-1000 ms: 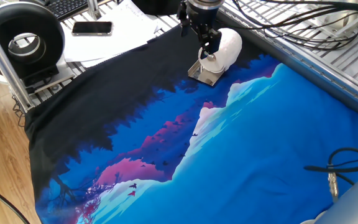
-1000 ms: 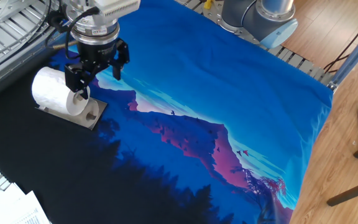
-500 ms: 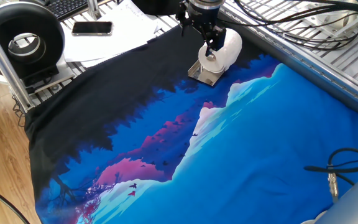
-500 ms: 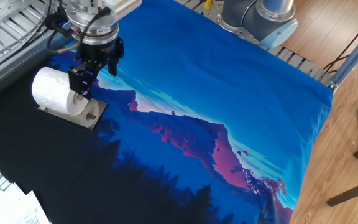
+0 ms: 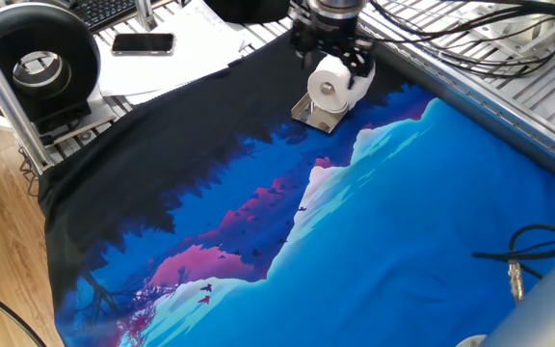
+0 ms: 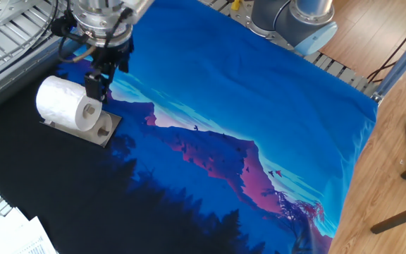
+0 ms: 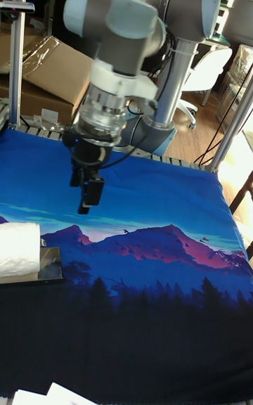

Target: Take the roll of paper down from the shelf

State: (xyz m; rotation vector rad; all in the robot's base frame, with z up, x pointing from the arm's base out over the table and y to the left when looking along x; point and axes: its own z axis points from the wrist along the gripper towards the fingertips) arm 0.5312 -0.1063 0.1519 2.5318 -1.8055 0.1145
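Note:
The white roll of paper (image 5: 333,85) lies on its side on the small silvery shelf (image 5: 316,117), on the black part of the cloth. Its hollow core faces the camera in one fixed view. My gripper (image 5: 333,56) hangs just above and behind the roll, fingers pointing down and open, holding nothing. From the other side, the roll of paper (image 6: 63,104) rests on the shelf (image 6: 90,132), with the gripper (image 6: 99,79) seen edge-on by its core end. In the tall view the gripper (image 7: 86,194) hangs right of the roll of paper (image 7: 17,250) and the shelf (image 7: 48,263).
A blue mountain-print cloth (image 5: 403,222) covers the table. A big black spool (image 5: 35,60), a phone (image 5: 143,42) and papers lie at the back left. Cables (image 5: 470,29) run over the metal rack behind the gripper. The arm's base (image 6: 291,21) stands at the far edge.
The gripper has turned about its vertical axis and shifted slightly back from the roll's core end, which now shows fully. The roll and shelf have not moved.

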